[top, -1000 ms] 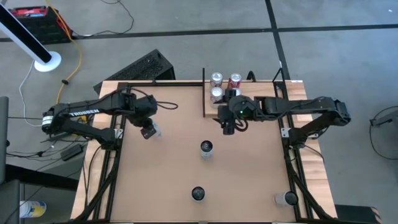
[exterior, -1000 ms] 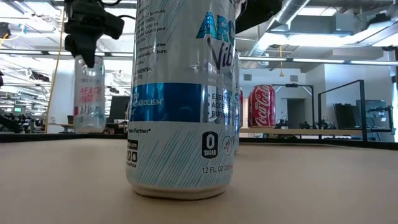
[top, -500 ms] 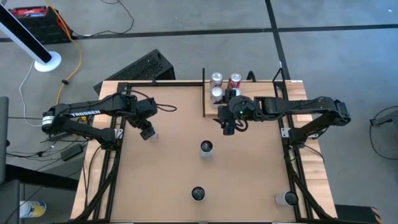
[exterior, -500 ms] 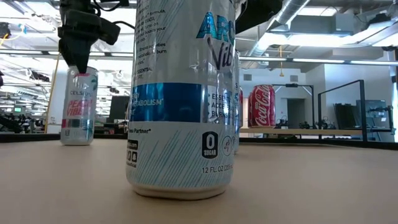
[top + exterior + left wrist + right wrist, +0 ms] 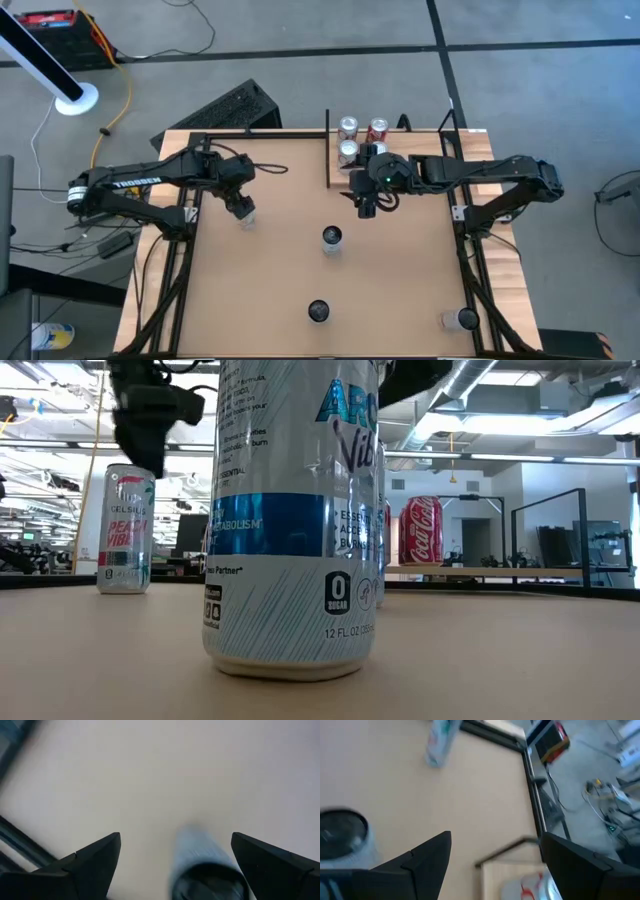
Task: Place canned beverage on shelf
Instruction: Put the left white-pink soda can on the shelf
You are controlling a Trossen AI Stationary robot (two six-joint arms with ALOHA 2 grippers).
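Our left tool point(image 5: 240, 205) has just set its can point(image 5: 125, 530) down on the tabletop point(image 5: 400, 270) and spread wide above it, well apart from the shelf point(image 5: 395, 150), while our right tool point(image 5: 368, 205) waits open beside the shelf.

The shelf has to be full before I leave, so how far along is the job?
Done: four cans stand on the shelf.
In hand: nothing is held. The left hand hangs open over a pink-lettered can standing on the table; the right hand is open beside the shelf.
Left: that can plus three more on the table.
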